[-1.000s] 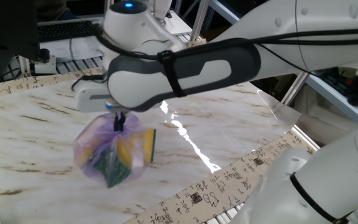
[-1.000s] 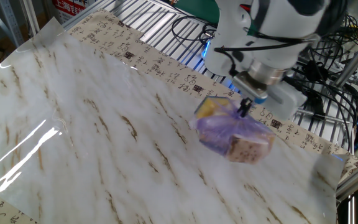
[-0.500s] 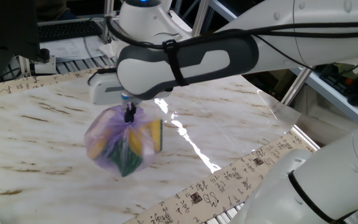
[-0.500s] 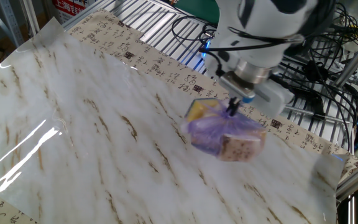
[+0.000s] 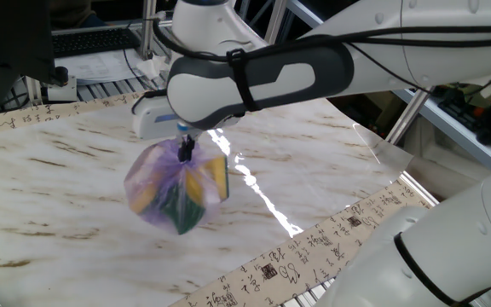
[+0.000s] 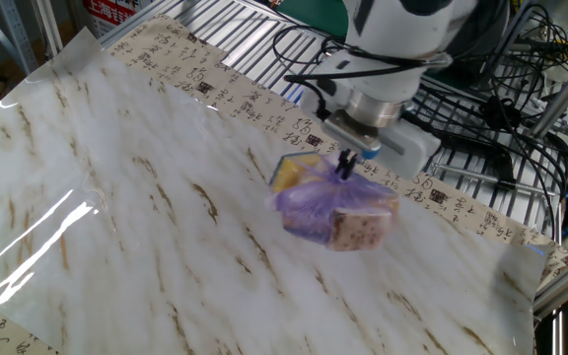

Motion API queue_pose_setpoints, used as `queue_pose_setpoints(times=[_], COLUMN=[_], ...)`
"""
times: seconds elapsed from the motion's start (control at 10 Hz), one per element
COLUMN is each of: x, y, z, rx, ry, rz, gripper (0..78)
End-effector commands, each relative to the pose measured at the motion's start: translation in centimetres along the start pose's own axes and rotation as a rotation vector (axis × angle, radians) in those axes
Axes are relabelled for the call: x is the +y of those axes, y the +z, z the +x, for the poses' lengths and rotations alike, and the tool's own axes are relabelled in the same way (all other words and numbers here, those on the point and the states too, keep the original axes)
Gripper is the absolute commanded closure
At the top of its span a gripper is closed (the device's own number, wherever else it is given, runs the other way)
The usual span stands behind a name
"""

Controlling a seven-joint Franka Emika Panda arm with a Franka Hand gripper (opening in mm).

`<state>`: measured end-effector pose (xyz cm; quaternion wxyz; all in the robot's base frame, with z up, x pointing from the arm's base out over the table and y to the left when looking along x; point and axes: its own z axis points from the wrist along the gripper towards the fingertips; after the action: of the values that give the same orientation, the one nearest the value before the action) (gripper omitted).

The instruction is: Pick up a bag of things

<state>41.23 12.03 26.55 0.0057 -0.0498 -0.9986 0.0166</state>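
Note:
The bag of things (image 5: 176,189) is a lumpy, translucent pale-purple plastic bag with yellow and dark green sponge-like pieces inside. It hangs clear of the marble-patterned table (image 5: 49,196). My gripper (image 5: 186,150) is shut on the bag's knotted top and holds it from above. In the other fixed view the bag (image 6: 328,204) hangs under the gripper (image 6: 344,168) above the table's far right part, and a speckled tan block shows through the plastic.
The table is covered with a shiny clear sheet and edged with a printed paper strip (image 6: 254,104). Metal racking and cables (image 6: 481,89) stand behind the table. A second white arm (image 5: 433,247) sits at the near right corner.
My gripper has carried the bag further over the table, rightwards in one fixed view and leftwards in the other. The bag swings slightly below it.

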Motion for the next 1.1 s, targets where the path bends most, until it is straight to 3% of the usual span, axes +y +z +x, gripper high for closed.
queue_pose_setpoints(times=[0.1,0.5,1.1], x=[-1.7,-2.9,-3.4], y=[-1.1,-1.7,-1.0], z=[-1.5,-2.3,-2.7], rx=[0.002,-0.004,-0.017], ry=[-0.053,-0.088,-0.095], rz=[0.006,-0.007,-0.008], gripper=[76.4,76.4,76.4])
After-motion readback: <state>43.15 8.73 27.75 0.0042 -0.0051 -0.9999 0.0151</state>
